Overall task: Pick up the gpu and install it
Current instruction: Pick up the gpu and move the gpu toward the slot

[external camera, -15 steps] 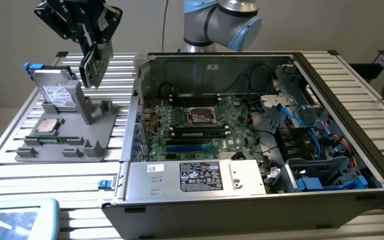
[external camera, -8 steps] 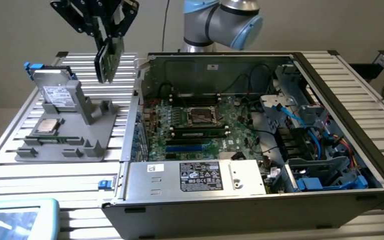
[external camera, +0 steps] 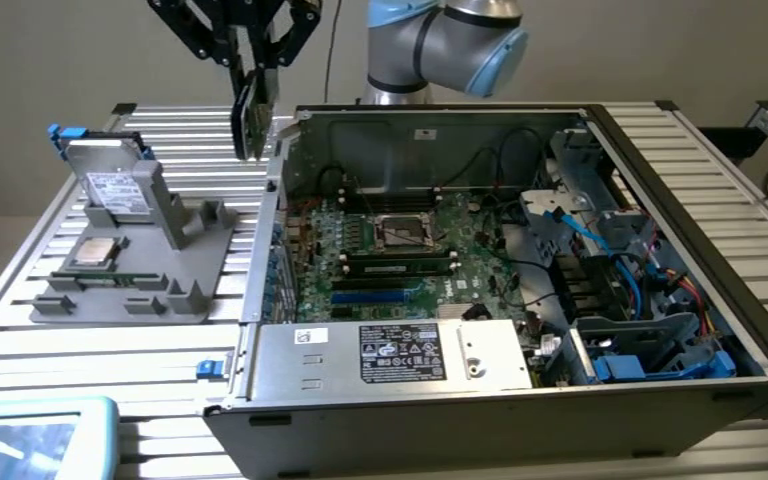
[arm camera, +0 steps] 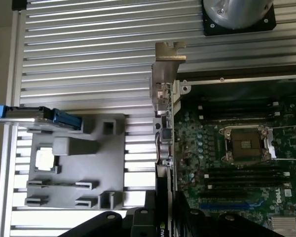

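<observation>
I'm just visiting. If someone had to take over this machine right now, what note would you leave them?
Tool: shut on the gpu, which hangs on edge in the air by the open computer case, at its wall on the exterior view's left.
Done: gpu picked up.
Left: gpu not yet seated on the motherboard.
Hard drive and CPU chip sit in the grey holder.

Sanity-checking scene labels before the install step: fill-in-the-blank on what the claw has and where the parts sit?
1. The claw is shut on the ____, which hangs on edge beside the open case.
2. The gray holder carries the hard drive and the ____ chip.
3. The motherboard's processor socket is ____.

Missing words: gpu; CPU; empty
</observation>
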You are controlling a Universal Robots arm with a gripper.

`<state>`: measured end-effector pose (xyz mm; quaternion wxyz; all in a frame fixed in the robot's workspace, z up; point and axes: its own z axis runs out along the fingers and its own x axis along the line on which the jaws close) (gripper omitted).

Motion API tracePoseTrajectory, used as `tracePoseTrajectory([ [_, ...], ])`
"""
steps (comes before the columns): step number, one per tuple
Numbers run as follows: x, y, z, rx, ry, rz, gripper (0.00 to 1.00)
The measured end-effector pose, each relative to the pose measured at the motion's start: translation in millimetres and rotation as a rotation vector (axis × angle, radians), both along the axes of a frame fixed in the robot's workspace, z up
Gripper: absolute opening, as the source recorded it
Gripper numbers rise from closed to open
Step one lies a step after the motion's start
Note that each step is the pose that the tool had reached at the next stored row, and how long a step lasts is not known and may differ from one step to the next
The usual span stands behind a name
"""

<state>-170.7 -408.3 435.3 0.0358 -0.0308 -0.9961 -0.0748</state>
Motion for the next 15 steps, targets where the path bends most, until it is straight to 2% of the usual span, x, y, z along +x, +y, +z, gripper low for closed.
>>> tracePoseTrajectory([
  [15, 68.4, 0.0, 3.5, -0.0001, 0.0001, 0.000, 0.27],
])
